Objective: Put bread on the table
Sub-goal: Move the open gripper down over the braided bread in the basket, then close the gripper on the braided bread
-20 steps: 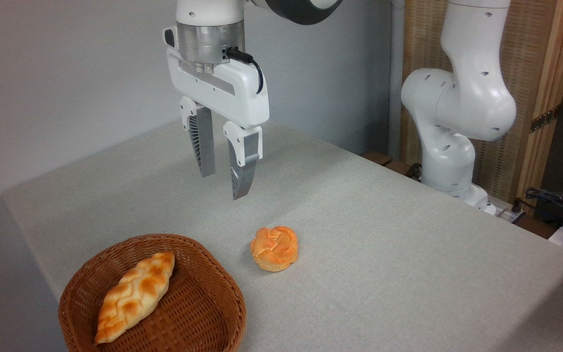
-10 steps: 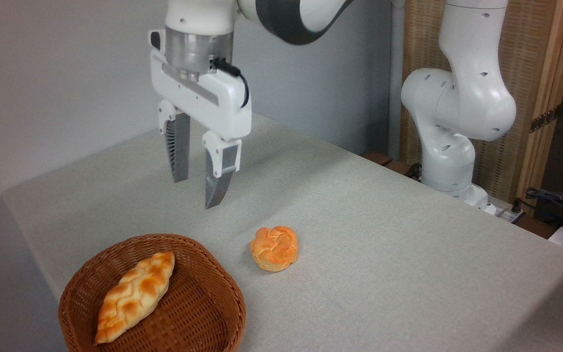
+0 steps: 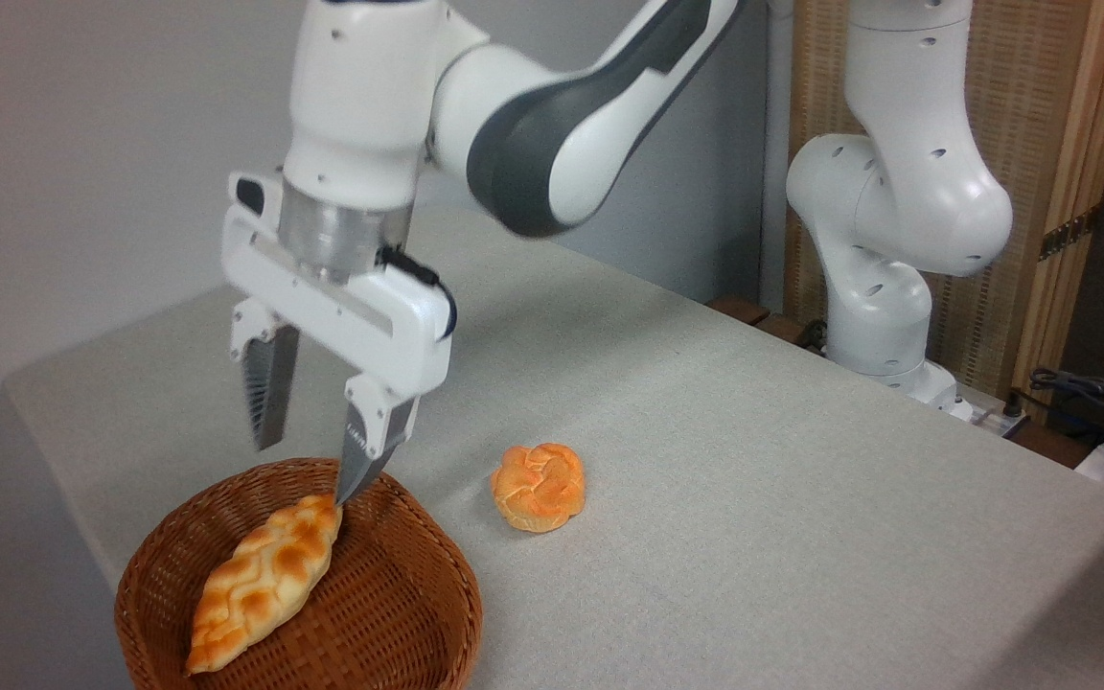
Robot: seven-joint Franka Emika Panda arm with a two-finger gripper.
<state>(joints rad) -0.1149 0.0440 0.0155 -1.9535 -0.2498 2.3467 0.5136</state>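
Nearest to you, at about 7 o'clock in the view, sits the brown woven wicker basket (image 3: 389,613), round and shallow, resting on the cloth close to the near edge. Inside it you will find the long, pointed, braided golden-yellow loaf of bread (image 3: 263,579), lying flat on the basket floor on a diagonal, one tip toward 7 o'clock and the other toward 1 o'clock. The bread is not on the table surface; it is entirely within the basket rim. Just above the loaf's upper tip you see the white two-finger gripper (image 3: 308,471), fingers pointing down and spread apart with nothing between them. The right-hand grey finger tip comes down to the upper point of the loaf; whether it touches cannot be told from this angle. The left-hand finger hangs higher, above the far rim of the basket. To the right of the basket, near 6 o'clock of the view centre, a small round orange knotted roll (image 3: 539,485) rests on the cloth, apart from the basket. All of this stands on the large table covered in light grey speckled cloth (image 3: 753,498), which runs back toward 12 o'clock. At 2 o'clock, past the table's far edge, you see the white base column of the robot arm (image 3: 887,249) in front of a woven-panel screen with wooden frame (image 3: 1050,144).
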